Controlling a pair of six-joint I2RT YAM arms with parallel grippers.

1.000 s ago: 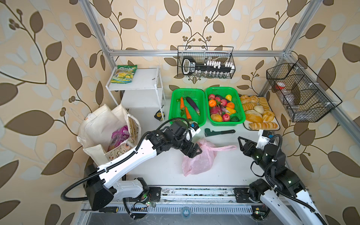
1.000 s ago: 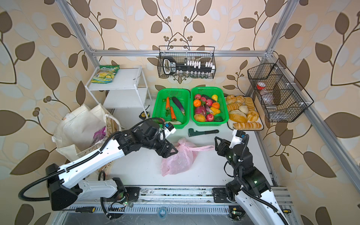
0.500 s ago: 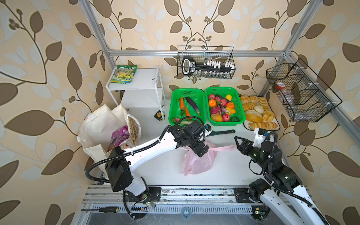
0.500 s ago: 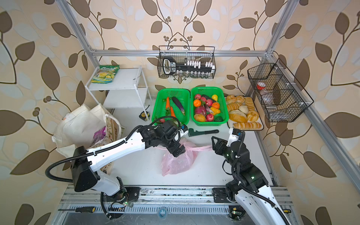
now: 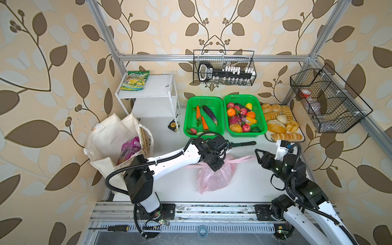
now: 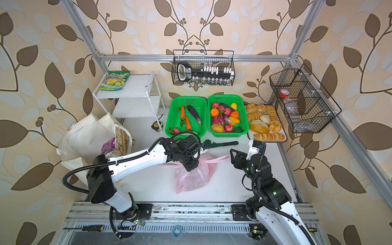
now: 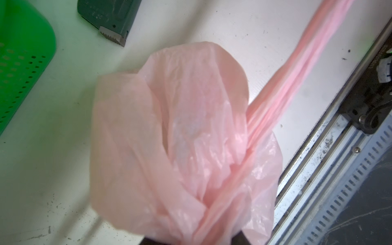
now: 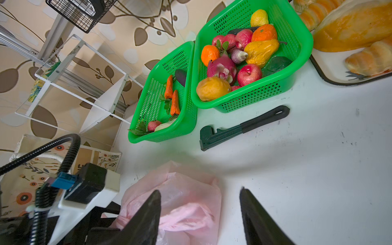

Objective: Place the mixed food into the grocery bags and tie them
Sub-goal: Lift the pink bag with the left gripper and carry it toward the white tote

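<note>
Mid-table, the pink bag [image 5: 214, 180] lies slumped on the white table [image 5: 244, 186], one handle trailing toward the right fingers [image 5: 259, 157]. Those stand well apart, holding nothing, near the handle's end. Left fingers [image 5: 215, 167] sit down on the bag's gathered top; whether they have closed on the plastic cannot be told. Far left, the cream tote [image 5: 106, 137] stands open, a purple packet [image 5: 129, 148] inside.
</note>
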